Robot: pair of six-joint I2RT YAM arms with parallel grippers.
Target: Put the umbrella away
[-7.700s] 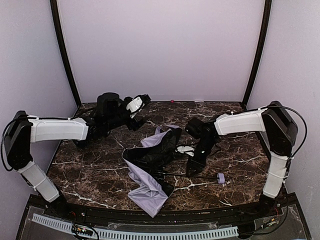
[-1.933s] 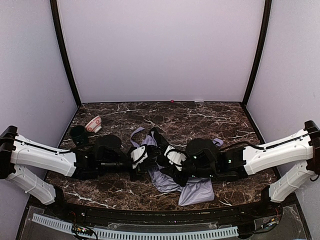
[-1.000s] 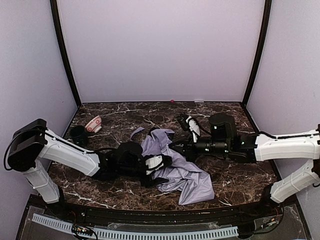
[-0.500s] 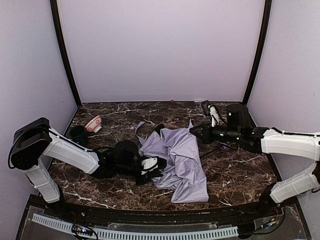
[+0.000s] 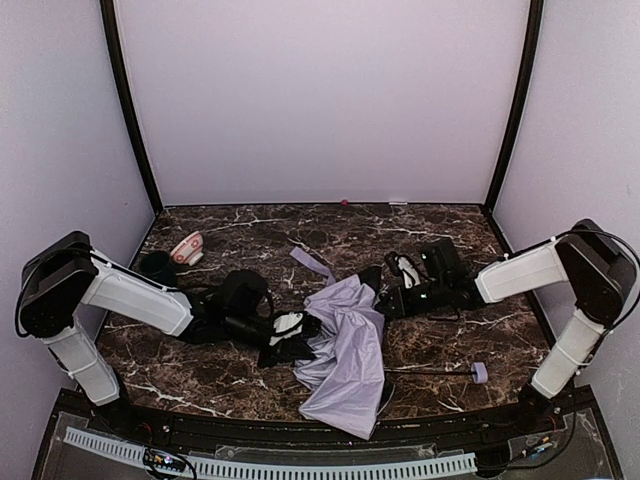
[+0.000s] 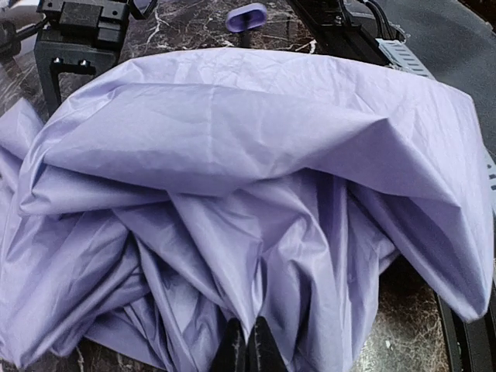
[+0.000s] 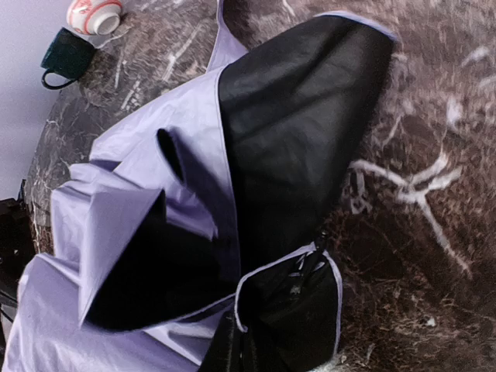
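The umbrella (image 5: 348, 362) lies crumpled at the table's middle front, pale lavender canopy up. Its thin shaft (image 5: 430, 371) runs right to the small lavender handle (image 5: 479, 373), and its strap (image 5: 312, 264) trails toward the back. My left gripper (image 5: 300, 335) is at the canopy's left side. In the left wrist view it (image 6: 246, 350) is shut, pinching a fold of lavender fabric (image 6: 232, 155). My right gripper (image 5: 368, 288) is at the canopy's back right edge. The right wrist view shows it (image 7: 236, 350) shut on the hemmed edge, with the black underside (image 7: 302, 116) turned up.
A red-patterned bowl (image 5: 187, 246) and a dark mug (image 5: 155, 265) stand at the back left, behind my left arm; both also show in the right wrist view, the bowl (image 7: 93, 14) and the mug (image 7: 66, 50). Purple walls close in the marble table (image 5: 450, 230).
My left gripper has shut on the canopy fabric. My right gripper moved a little toward the back with the canopy edge. The canopy is bunched narrower; the shaft and handle now lie bare at front right.
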